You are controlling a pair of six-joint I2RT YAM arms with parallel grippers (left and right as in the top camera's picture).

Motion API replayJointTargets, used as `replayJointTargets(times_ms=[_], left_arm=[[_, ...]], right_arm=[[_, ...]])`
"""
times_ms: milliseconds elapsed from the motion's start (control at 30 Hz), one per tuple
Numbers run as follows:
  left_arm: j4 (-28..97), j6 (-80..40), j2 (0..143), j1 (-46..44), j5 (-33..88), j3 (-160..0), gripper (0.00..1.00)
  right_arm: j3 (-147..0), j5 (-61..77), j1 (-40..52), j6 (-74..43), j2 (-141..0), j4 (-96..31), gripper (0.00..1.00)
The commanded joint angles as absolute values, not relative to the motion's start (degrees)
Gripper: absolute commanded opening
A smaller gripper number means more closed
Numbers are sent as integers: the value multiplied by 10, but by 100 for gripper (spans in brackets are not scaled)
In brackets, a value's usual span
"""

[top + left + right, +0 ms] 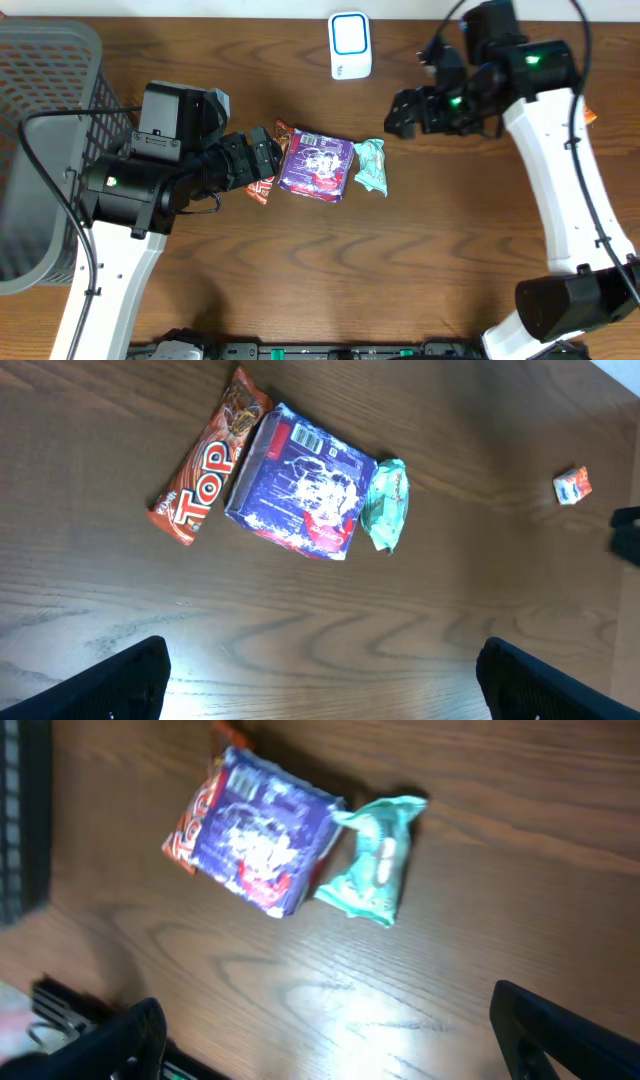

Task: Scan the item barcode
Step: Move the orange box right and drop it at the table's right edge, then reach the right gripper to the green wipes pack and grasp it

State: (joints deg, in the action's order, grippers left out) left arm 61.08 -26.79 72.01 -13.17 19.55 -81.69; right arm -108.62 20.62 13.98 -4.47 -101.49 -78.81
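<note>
Both arms hover over the counter, tools spread wide and empty.
Left tool points at the purple packet, which lies between an orange bar and a green wrapper; right tool hangs near the white scanner.

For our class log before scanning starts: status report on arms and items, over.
Left jaws, right jaws open, empty. Purple packet flat on table, barcode up, not lifted. Chocolate bar and green packet pressed against its sides.
</note>
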Motion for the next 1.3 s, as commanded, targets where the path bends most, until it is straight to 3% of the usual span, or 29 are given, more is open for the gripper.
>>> replayJointTargets(times_ms=[0,267,433,567,767,1033,1267], left_arm=[[611,-265,722,-129,199,-823,98],[611,-264,722,-129,199,-823,98],[611,-264,722,-129,199,-823,98],[611,-264,722,-129,199,-823,98],[611,-265,722,-129,199,-823,98],[611,-265,722,-129,199,-823,98],[611,-264,722,-129,199,-823,98]], right_arm=[[-1064,170,180,-37,-1023,-782,99],[-966,153,196,-139,-1023,-714,99],[-879,162,196,-175,-1023,-640,93],[-822,204,200,-176,-1023,-574,68],[-776,75,214,-246,-1023,-512,73],[-759,40,203,-272,-1023,-450,59],[-738,27,213,-265,-1024,-373,59]])
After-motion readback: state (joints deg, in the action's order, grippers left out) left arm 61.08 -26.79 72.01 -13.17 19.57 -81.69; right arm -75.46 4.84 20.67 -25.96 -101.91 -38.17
